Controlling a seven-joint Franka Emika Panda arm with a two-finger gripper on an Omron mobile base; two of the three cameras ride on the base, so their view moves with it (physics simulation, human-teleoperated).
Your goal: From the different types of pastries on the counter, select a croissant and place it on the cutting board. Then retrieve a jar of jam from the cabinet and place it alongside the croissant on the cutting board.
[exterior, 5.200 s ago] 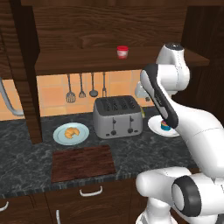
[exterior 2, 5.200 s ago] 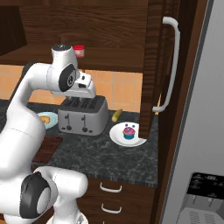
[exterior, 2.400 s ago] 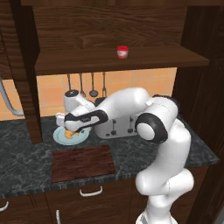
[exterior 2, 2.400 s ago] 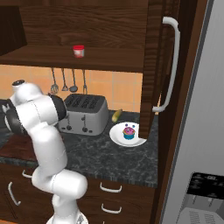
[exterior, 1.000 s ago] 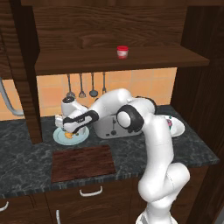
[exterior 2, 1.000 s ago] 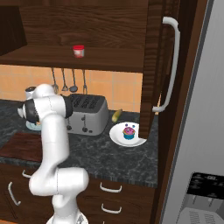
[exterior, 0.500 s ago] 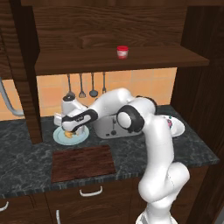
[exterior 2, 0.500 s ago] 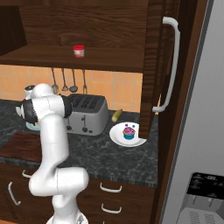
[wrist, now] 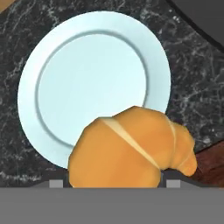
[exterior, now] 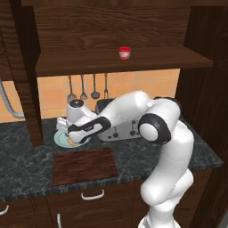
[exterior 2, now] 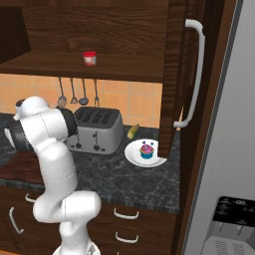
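A: Start with the big pieces. What was cut off or hard to see?

B: The cabinet [exterior: 111, 31] ran out of the top of both base views. The counter [exterior: 26, 164] was crossed by the arm in the left base view, and in the right base view the robot's own body hid its left end. The toaster [exterior 2: 97, 130] stood clear in the right base view, but the arm covered part of it from the left.

A: And the cutting board?

B: The cutting board [exterior: 83, 165] lay bare at the counter's front edge in the left base view. From the hand, just one corner of it showed at the lower right.

A: Where was the croissant against the jaws?

B: In the hand view the croissant [wrist: 131, 151] sat right at the bottom, between the two finger tips, over the near rim of the light blue plate [wrist: 92, 78]. The gripper [exterior: 76, 139] was down at that plate in the left base view. The tips showed on either side of the pastry, so I could tell that the jaws were closed on it.

A: Anything one view gave that another didn't?

B: The right base view showed the cupcake [exterior 2: 146, 149] on a white plate [exterior 2: 134, 155] near the tall door. The jar of jam [exterior: 125, 53] stood on the cabinet shelf.
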